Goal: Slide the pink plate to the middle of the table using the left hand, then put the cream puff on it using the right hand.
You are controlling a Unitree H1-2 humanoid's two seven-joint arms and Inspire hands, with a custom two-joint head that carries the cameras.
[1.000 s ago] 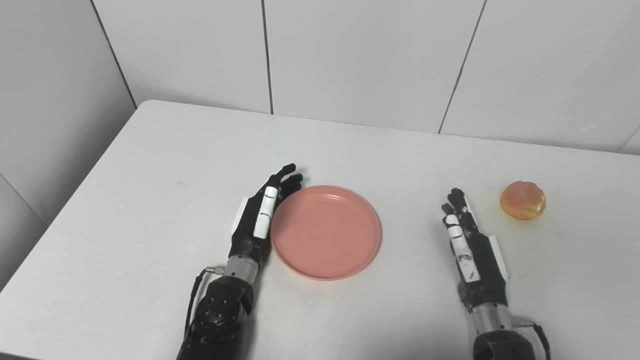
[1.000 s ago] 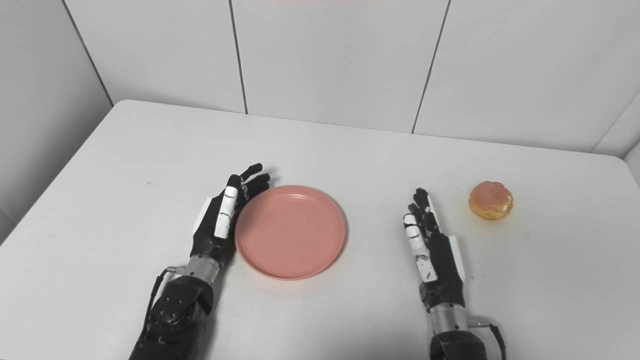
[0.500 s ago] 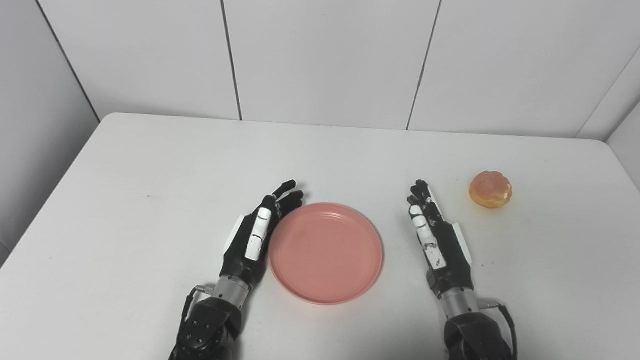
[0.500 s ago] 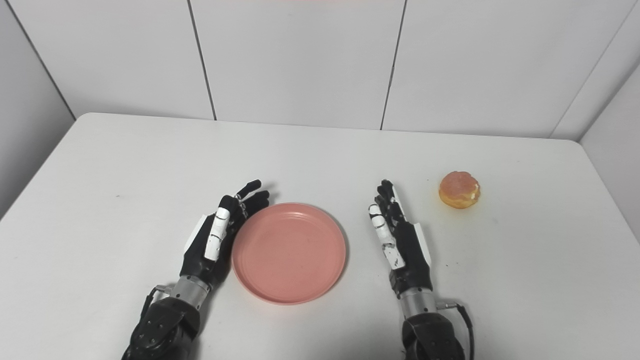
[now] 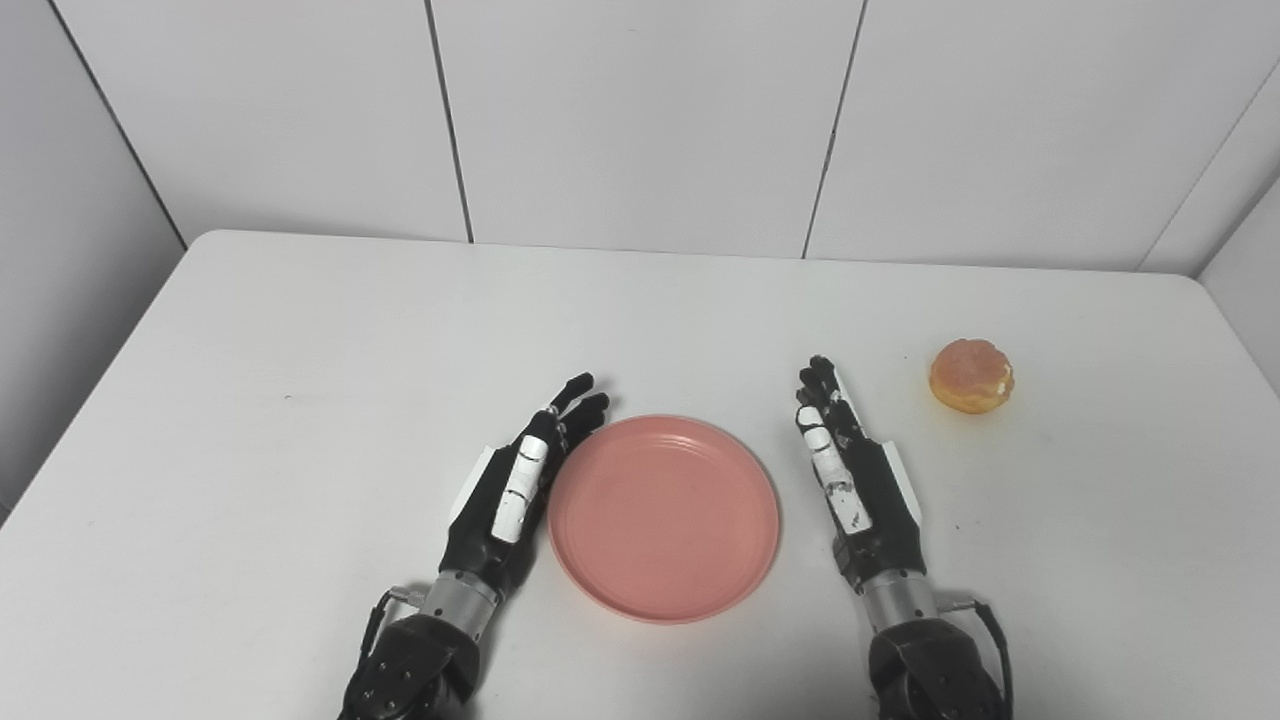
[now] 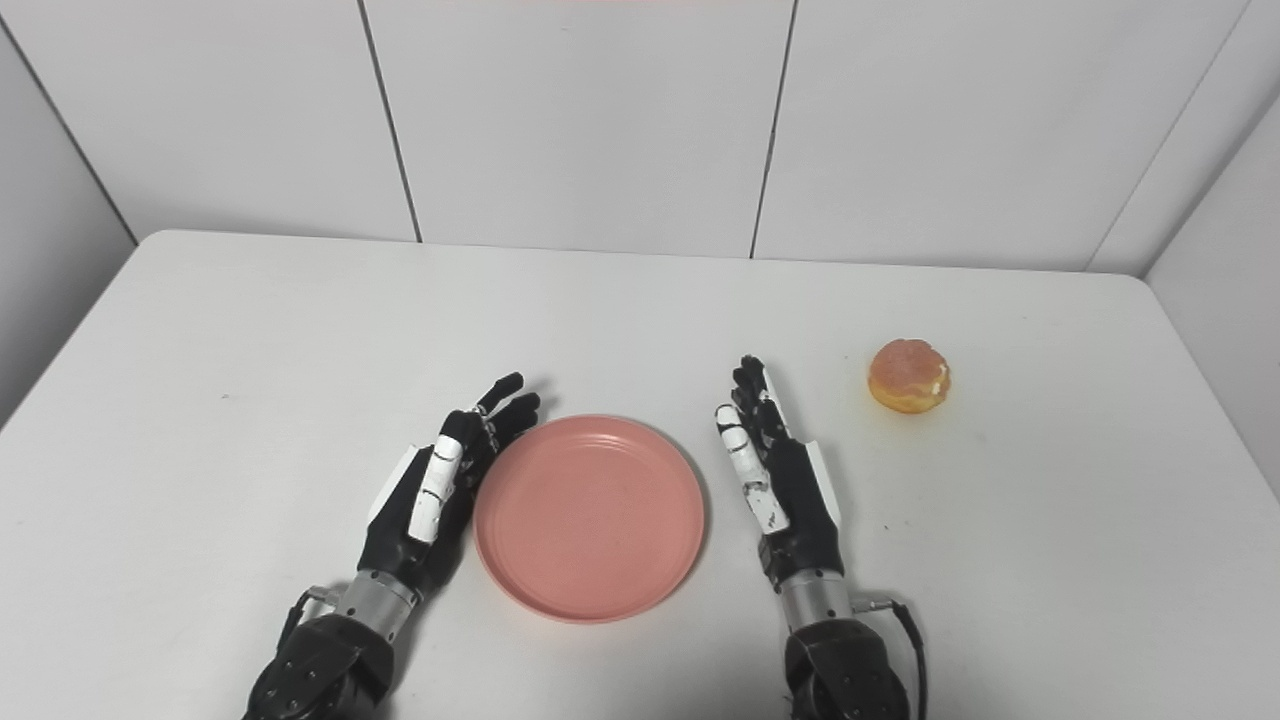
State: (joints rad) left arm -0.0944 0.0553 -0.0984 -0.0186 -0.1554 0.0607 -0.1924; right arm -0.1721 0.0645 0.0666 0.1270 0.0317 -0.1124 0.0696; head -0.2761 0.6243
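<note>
— Pink plate (image 5: 664, 518)?
— Near middle of white table (image 5: 300, 400), flanked by both hands.
— Left hand (image 5: 512, 485)?
— Released, flat against plate's left rim.
— Right hand (image 5: 850, 480)?
— Released, just right of plate.
— Cream puff (image 5: 971, 375)?
— Far right, apart.

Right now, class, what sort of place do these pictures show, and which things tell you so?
Probably a robot test bench rather than a kitchen: a bare white table boxed in by plain white wall panels, holding only a pink plate and a cream puff.
</note>
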